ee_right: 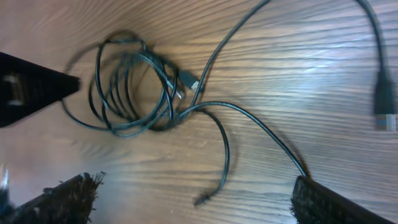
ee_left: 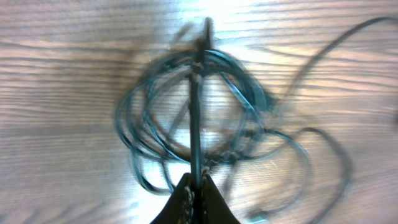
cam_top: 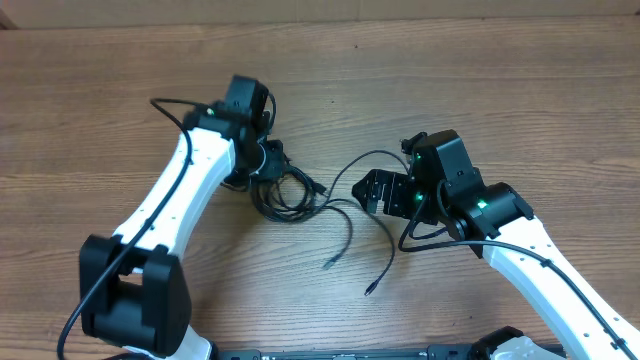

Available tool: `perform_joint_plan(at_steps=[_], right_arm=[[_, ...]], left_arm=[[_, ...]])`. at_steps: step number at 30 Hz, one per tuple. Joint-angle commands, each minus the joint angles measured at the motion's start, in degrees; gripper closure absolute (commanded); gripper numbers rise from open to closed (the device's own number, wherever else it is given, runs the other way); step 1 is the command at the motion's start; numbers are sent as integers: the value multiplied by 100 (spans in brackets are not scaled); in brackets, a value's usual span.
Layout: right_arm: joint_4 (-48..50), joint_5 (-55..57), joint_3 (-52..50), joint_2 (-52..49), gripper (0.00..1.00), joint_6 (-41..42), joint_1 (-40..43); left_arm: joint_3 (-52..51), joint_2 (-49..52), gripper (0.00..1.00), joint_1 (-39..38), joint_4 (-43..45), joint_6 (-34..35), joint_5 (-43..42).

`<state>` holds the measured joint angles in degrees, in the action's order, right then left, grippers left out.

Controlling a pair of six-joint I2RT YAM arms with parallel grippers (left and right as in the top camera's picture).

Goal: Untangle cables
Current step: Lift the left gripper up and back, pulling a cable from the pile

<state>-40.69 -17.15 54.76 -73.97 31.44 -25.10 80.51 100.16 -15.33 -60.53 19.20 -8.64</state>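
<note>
Pinching the coiled cables (cam_top: 285,195) near the middle of the desk (cam_top: 90,90), the left gripper (cam_top: 272,168) is clamped tight on their strands. The right gripper (cam_top: 372,190) gapes wide just beside the loose ends, which trail toward the near edge.

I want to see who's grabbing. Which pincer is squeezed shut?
The left pincer: it is pressed tight shut over the coil of cables. The right pincer is spread wide open.
</note>
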Motion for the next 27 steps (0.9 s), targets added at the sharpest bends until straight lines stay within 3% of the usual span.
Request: perform_joint_plan(at_steps=[1, 9, 13, 18, 27], right_arm=[[120, -538, 107, 120, 0, -308, 9], [391, -896, 107, 120, 0, -319, 7], [420, -901, 107, 120, 0, -323, 2], [409, -649, 107, 120, 0, -319, 2], [411, -533, 107, 120, 0, -321, 4]], left_arm=[[907, -321, 96, 31, -645, -409, -343], [1965, -321, 96, 31, -654, -597, -1849], [2022, -321, 96, 31, -339, -592, -1810], [1989, -310, 96, 31, -509, -496, -1001], [1722, -293, 96, 31, -546, -483, -424]])
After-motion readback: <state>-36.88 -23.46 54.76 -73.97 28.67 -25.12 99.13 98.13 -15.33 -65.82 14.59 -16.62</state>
